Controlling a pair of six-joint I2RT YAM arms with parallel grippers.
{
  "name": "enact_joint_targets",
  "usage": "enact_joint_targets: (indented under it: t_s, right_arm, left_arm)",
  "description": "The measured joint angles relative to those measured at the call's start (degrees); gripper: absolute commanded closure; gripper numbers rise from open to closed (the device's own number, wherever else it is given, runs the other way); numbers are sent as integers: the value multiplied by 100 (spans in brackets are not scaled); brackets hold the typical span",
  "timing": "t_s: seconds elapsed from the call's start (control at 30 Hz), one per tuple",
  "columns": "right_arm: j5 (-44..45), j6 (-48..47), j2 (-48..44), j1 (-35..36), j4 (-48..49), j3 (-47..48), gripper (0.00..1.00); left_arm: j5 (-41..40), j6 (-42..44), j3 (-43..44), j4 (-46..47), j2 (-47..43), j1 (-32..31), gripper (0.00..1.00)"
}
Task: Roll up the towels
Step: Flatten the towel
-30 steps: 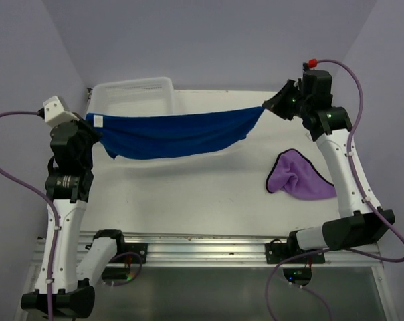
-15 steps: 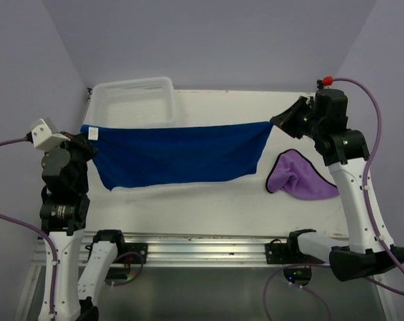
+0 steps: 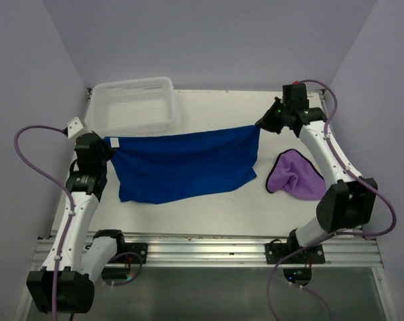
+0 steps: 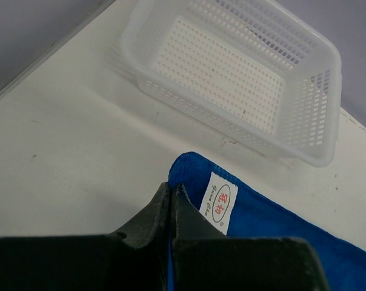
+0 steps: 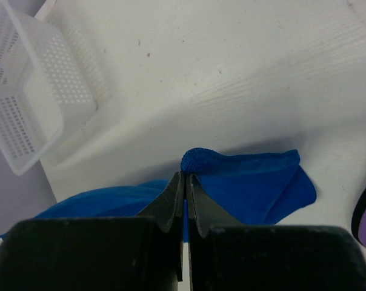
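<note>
The royal blue cloth towel [image 3: 185,167] spreads nearward from the left gripper [image 3: 110,142], clamped on its far left corner, and the right gripper [image 3: 259,125], clamped on its far right one; its long axis runs between them. The crumpled light purple towel [image 3: 297,175] lies nearward of the right gripper

- plain white table [image 3: 209,200], a bit scuffed, with some small specks on it
- white plastic mesh basket [image 3: 132,124] sits at the far left corner, nothing in it
- blue towel [image 3: 185,164] is spread out wide across the middle, just near of the basket, held up above the top by both grippers
- the far left corner of it has a little white tag [image 4: 218,203]
- purple towel [image 3: 297,179] with a dark edge lies crumpled on the right, near the blue one but not touching it
</note>
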Motion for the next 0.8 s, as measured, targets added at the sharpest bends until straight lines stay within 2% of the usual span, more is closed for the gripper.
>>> enact_joint_targets:
  t_s: [0.37,0.8]
  right_arm:
    - [-175,81,1700,0,999,549,100]
    - [-308,-2,1797,0,2114,365,100]
  left_arm:
    - [-203,0,109,1056,1412,2,100]
    - [-520,-33,-232,2052,1714,9,100]
